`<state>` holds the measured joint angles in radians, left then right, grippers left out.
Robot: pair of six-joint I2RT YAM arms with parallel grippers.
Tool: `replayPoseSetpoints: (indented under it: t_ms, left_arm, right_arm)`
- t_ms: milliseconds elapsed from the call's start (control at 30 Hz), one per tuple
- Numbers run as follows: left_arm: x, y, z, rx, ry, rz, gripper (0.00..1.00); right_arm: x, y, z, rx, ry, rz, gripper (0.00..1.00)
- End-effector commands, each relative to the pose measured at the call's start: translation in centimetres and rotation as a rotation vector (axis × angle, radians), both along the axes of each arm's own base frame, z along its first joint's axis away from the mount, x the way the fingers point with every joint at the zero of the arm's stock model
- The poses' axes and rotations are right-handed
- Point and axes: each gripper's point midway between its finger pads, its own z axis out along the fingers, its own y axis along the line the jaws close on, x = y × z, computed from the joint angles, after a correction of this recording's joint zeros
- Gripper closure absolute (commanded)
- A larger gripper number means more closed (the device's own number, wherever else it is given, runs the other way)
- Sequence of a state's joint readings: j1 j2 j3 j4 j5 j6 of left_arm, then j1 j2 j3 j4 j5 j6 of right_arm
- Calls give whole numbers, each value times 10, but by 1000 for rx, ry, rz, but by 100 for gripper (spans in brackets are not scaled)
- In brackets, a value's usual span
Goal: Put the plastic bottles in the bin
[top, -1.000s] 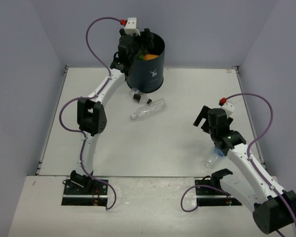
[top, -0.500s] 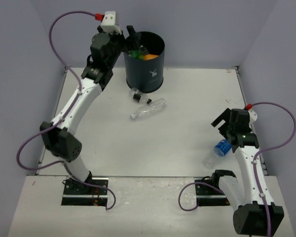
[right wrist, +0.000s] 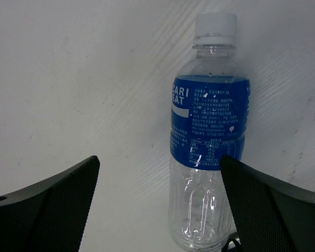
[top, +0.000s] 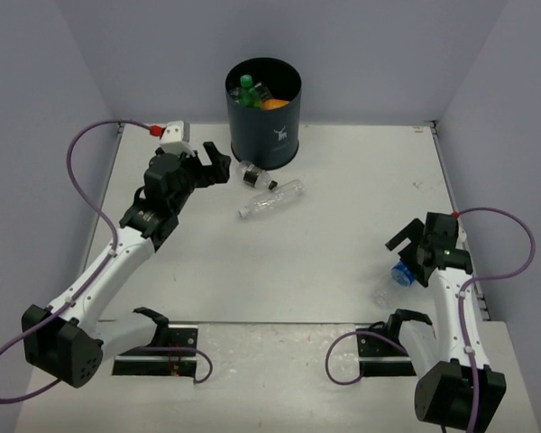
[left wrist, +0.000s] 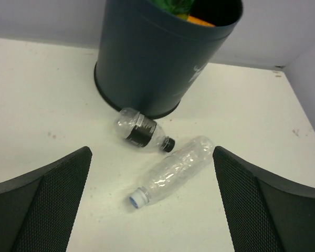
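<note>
The left arm (top: 104, 269) and the right arm (top: 453, 311) are built alike: slim white links joined by bulky black joint housings (top: 59, 350), each arm seated on a flat black base plate (top: 158, 359). A purple cable (top: 77, 171) runs in a loose loop along each arm and ends in a small red plug (top: 156, 129) near the wrist, where the left arm also carries a boxy white block (top: 174, 139). The fingers (left wrist: 44, 210), seen from either wrist, are broad, dark grey and gently curved, their inner faces covered with a fine mesh-like texture.

Lab test cell: bare white table (top: 343, 234), plain grey walls (top: 388, 54).
</note>
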<state>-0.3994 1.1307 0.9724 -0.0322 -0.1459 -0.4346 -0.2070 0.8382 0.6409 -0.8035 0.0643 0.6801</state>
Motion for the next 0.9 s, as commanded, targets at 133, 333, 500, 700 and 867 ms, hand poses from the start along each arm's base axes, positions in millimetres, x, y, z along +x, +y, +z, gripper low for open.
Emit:
replayPoseSetpoints:
  t_ms: [133,333,500,700,867]
  left_arm:
    - [-24,39,24,1,-99,139,0]
    - [-25,43,17,-6,-111,160,0]
    - [-23,48,14,-3,-96,189,0]
    - [-27,54,4,18,-53,213,0]
    - [-31,63,-3,3,-27,269,0]
  right_arm:
    - [3,-4,-31,29,95,-62,1]
    - [10,-4,-61,53,154,-67,1]
    - [18,-4,-70,62,151,-73,5]
    - [44,1,-55,82,20,-17,54]
    - [86,9,20,18,-295,146,71]
